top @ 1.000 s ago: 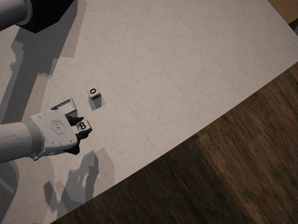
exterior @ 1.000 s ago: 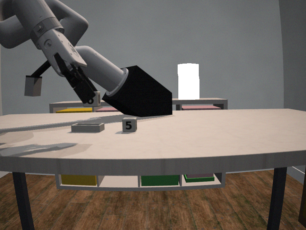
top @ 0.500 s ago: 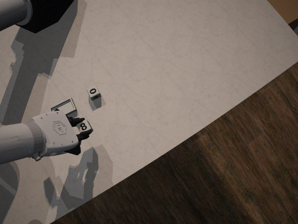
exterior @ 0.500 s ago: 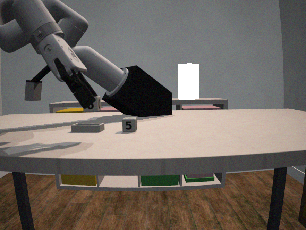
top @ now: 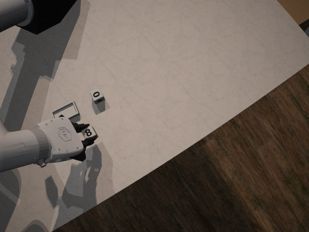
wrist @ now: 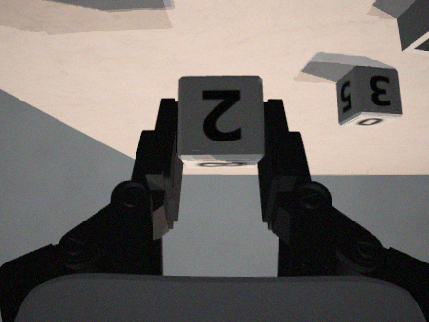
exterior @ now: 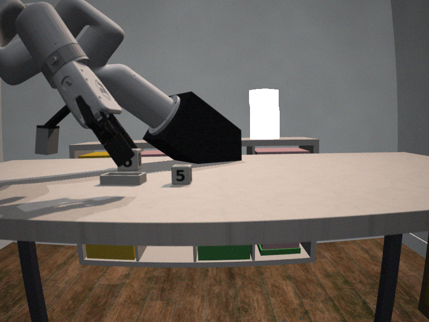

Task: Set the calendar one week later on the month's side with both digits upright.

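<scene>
A: End effector (top: pixel 89 132) (exterior: pixel 127 158) (wrist: pixel 220 125) first. Status?
B: Part-closed, approx. a cube's width, one finger per side. Has the 8-top cube (top: pixel 87 132) (exterior: pixel 136 163) (wrist: pixel 220 114); its "2" faces the wrist cam.
A: On the counter (top: pixel 174 74) (exterior: pixel 259 180) (wrist: pixel 88 73)?
B: Looks lifted, prob. low. Can't tell the exact gap.
A: Arm (top: pixel 22 147) (exterior: pixel 41 31) pose?
B: Reaches over, wrist pitched down at a slant, not vert. Fingers point down and fwd; hand body partly covers the tray (top: pixel 77 109) (exterior: pixel 121 179) (wrist: pixel 411 34) from top.
A: Tray?
B: Flat on counter, just beside the held cube in top view. Neither cube's in.
A: Other cube (top: pixel 96 94) (exterior: pixel 181 174) (wrist: pixel 370 93)?
B: Loose on counter, apart from tray. 0 up, 5 to ext. cam, 3 to wrist cam.
A: So, step?
B: Cube handling, mid-task, I'd say: reorient or carry, tbd. Month name n/a in these views, so can't confirm target digits.
A: Next?
B: Confirm req'd face + upright, then square cube to tray or set it down for a regrip. Slanted wrist might clip the rim, so go slow.

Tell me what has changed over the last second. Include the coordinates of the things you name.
The black-fingered tool (top: pixel 89 132) (exterior: pixel 125 156) (wrist: pixel 220 125) has come down, lowering the white cube with black digits (top: pixel 88 131) (exterior: pixel 137 159) (wrist: pixel 220 109) that it grips, 8 on top; from above, both shifted slightly outward, away from the arm. Nothing was grasped or released. The grey rectangular tray (top: pixel 76 115) (exterior: pixel 122 179) (wrist: pixel 414 26) and the other white digit cube (top: pixel 96 94) (exterior: pixel 181 174) (wrist: pixel 370 95) stayed put.
</scene>
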{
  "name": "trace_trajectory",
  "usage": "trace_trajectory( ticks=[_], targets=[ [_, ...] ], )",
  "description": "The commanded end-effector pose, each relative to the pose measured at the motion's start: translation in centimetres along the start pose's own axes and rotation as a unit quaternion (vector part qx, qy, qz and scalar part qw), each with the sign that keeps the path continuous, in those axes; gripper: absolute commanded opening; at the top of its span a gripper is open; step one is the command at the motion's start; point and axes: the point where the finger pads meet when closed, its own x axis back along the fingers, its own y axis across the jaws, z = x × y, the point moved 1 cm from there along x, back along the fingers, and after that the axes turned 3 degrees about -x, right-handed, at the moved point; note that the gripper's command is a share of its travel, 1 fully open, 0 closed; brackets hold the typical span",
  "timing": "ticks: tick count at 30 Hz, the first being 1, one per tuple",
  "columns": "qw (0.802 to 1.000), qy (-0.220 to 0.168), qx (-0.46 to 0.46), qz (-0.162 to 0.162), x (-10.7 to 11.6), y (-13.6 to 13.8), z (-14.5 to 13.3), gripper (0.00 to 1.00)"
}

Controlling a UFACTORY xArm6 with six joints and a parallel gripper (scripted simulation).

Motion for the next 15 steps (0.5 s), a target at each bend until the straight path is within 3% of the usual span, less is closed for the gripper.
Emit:
trace_trajectory(
  ticks=[1,15],
  targets=[
    [1.000,0.000,0.000,0.001,-0.5,-0.1,0.4,0.29],
    [1.000,0.000,0.000,0.001,-2.0,-0.2,1.4,0.29]
  ],
)
